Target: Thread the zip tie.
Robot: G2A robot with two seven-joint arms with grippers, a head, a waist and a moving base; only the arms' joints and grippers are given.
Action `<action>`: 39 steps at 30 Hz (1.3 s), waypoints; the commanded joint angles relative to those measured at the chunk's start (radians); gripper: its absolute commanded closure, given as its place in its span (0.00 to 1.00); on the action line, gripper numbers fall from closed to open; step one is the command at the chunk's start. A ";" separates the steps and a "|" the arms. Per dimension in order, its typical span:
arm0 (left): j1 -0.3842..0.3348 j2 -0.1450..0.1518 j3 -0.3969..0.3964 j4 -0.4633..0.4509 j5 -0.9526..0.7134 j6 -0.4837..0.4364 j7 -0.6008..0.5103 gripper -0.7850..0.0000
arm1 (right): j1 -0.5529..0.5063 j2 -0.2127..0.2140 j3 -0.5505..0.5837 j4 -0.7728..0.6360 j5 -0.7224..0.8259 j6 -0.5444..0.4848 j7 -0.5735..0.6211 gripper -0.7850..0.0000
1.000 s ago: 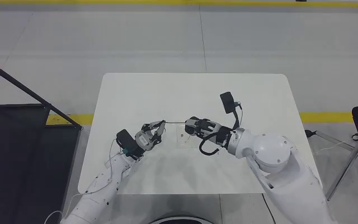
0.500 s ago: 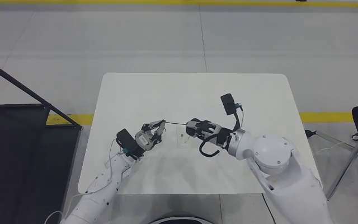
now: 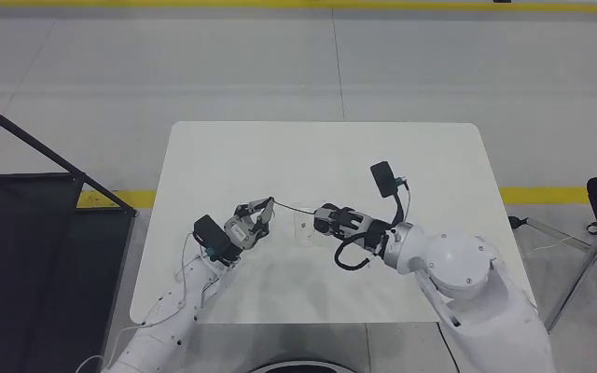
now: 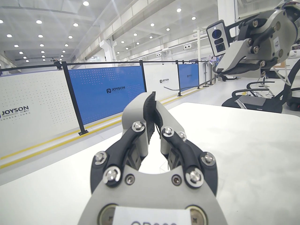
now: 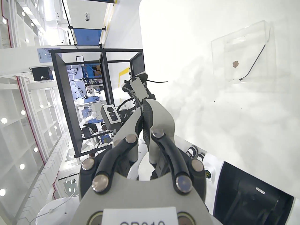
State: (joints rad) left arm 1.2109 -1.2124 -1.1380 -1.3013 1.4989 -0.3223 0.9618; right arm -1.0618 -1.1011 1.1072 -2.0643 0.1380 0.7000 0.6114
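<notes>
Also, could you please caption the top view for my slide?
A zip tie spans from the left end effector to the right end effector above the white table.

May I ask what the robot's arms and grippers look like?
The left arm and right arm have white shells. The left gripper and right gripper share silver-grey fingers, ribbed black pads, black linkages, silver bolts and a white label. A black camera and looping black cable sit at the right wrist.
</notes>
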 commanded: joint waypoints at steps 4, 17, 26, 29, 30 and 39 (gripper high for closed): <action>0.000 0.000 0.000 0.001 0.001 -0.002 0.001 1.00 | 0.028 -0.003 -0.007 0.025 0.014 0.013 0.008 1.00; 0.000 0.000 0.000 0.001 0.001 -0.002 0.001 1.00 | 0.057 -0.007 -0.026 0.040 0.015 0.043 0.009 1.00; 0.000 0.000 0.000 0.001 0.001 -0.002 0.001 1.00 | 0.065 -0.008 -0.026 0.049 0.026 0.048 0.007 1.00; 0.000 0.000 0.000 0.001 0.001 -0.002 0.001 1.00 | 0.068 -0.008 -0.027 0.052 0.028 0.051 0.006 1.00; 0.000 0.000 0.000 0.001 0.001 -0.002 0.001 1.00 | 0.069 -0.009 -0.028 0.053 0.030 0.052 0.006 1.00; 0.000 0.000 0.000 0.001 0.001 -0.002 0.001 1.00 | 0.067 -0.013 -0.025 0.064 0.061 0.016 -0.017 1.00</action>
State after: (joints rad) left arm 1.2105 -1.2126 -1.1379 -1.3002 1.4999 -0.3247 0.9629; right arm -0.9938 -1.1141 1.0820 -2.0014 0.1973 0.7189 0.5968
